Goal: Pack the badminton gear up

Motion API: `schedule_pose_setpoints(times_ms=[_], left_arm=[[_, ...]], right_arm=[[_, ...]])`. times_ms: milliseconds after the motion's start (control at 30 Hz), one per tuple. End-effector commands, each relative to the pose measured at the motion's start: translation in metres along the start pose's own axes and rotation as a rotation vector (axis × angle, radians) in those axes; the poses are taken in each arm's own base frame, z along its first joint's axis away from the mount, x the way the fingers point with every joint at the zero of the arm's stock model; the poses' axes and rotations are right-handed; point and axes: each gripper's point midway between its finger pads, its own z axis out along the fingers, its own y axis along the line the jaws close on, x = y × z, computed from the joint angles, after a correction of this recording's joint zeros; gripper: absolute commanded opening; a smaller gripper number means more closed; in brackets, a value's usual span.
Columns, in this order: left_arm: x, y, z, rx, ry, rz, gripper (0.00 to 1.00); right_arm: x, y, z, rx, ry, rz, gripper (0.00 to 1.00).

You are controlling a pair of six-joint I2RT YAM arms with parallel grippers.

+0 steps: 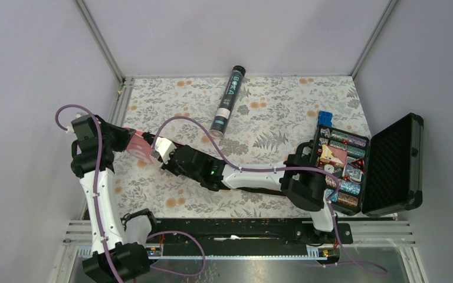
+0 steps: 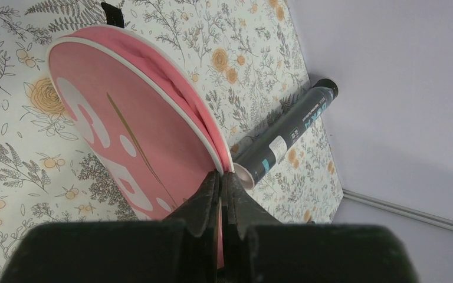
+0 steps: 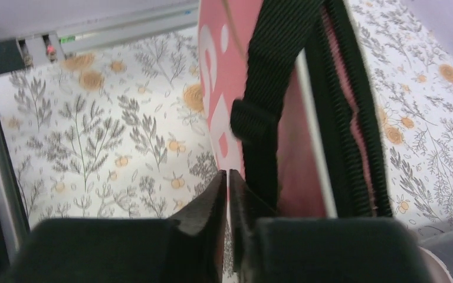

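The long pink bag (image 1: pixel 139 148) with white letters is held by my left gripper alone at the table's left, standing on edge. My left gripper (image 1: pixel 127 142) is shut on the bag's white-piped rim (image 2: pixel 221 177); the bag's rounded end (image 2: pixel 135 118) reaches away from it. My right gripper (image 1: pixel 157 152) is shut, empty, beside the bag's lettered pink side panel (image 3: pixel 228 175), next to its black strap (image 3: pixel 271 65) and zipper (image 3: pixel 348 118). The black tube with teal print (image 1: pixel 228 100) lies on the table behind the bag, and also shows in the left wrist view (image 2: pixel 289 132). Rackets and shuttlecocks are out of view.
An open black case (image 1: pixel 389 165) of patterned rolls (image 1: pixel 343 168) stands at the right edge, with a small blue toy (image 1: pixel 325 118) behind it. The floral tablecloth (image 1: pixel 271 118) covers the table. The right arm (image 1: pixel 253 175) stretches across the front. Walls enclose the back and sides.
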Motion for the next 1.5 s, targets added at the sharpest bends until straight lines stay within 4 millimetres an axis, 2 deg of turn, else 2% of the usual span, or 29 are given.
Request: schedule_pose_setpoints(times_ms=[0,200,300,333,433,467,533,667,800,967,1033,1067,1133,1167,1200,1333,1467], left_arm=[[-0.006,-0.025,-0.013,0.096,-0.023,0.014,0.00],[-0.005,-0.024,-0.011,0.090,-0.019,0.015,0.00],[-0.008,-0.023,-0.012,0.085,-0.034,0.016,0.00],[-0.009,-0.023,-0.012,0.082,-0.041,0.016,0.00],[-0.011,-0.018,-0.012,0.067,-0.058,0.021,0.00],[-0.010,-0.018,-0.012,0.066,-0.057,0.021,0.00],[-0.010,-0.017,-0.012,0.066,-0.059,0.021,0.00],[-0.010,-0.016,-0.012,0.067,-0.067,0.018,0.00],[-0.010,-0.018,-0.014,0.075,-0.064,0.019,0.00],[-0.010,-0.020,-0.015,0.077,-0.063,0.013,0.00],[-0.010,-0.022,-0.014,0.082,-0.055,0.009,0.00],[-0.010,-0.022,-0.014,0.081,-0.055,0.008,0.00],[-0.010,-0.024,-0.015,0.084,-0.051,0.005,0.00],[-0.010,-0.024,-0.015,0.083,-0.048,0.006,0.00],[-0.010,-0.025,-0.015,0.083,-0.045,0.007,0.00],[-0.005,-0.028,-0.011,0.097,-0.002,-0.010,0.00],[0.004,-0.033,-0.007,0.138,0.045,-0.039,0.00]], right_arm=[[-0.050,-0.023,0.004,0.105,-0.133,-0.003,0.00],[-0.088,-0.007,-0.023,-0.090,-0.238,0.037,0.00],[-0.103,-0.008,-0.037,-0.103,-0.288,0.048,0.00],[-0.103,-0.012,-0.041,-0.082,-0.295,0.051,0.06],[-0.085,-0.024,-0.040,-0.031,-0.275,0.077,0.41],[-0.078,-0.026,-0.039,-0.020,-0.258,0.074,0.48],[-0.065,-0.028,-0.038,-0.004,-0.232,0.057,0.56],[-0.048,-0.028,-0.031,0.011,-0.189,0.050,0.59],[-0.028,-0.027,-0.019,0.026,-0.147,0.055,0.59],[-0.010,-0.028,-0.002,0.053,-0.096,0.048,0.64],[-0.011,-0.026,0.003,0.045,-0.094,0.047,0.58],[-0.013,-0.026,0.004,0.038,-0.095,0.047,0.49],[-0.024,-0.020,0.000,-0.006,-0.116,0.048,0.22],[-0.032,-0.016,-0.005,-0.036,-0.135,0.053,0.11],[-0.049,-0.013,-0.014,-0.070,-0.171,0.060,0.02],[-0.103,0.002,-0.043,-0.201,-0.267,0.069,0.00],[-0.120,-0.003,-0.061,-0.193,-0.323,0.045,0.00]])
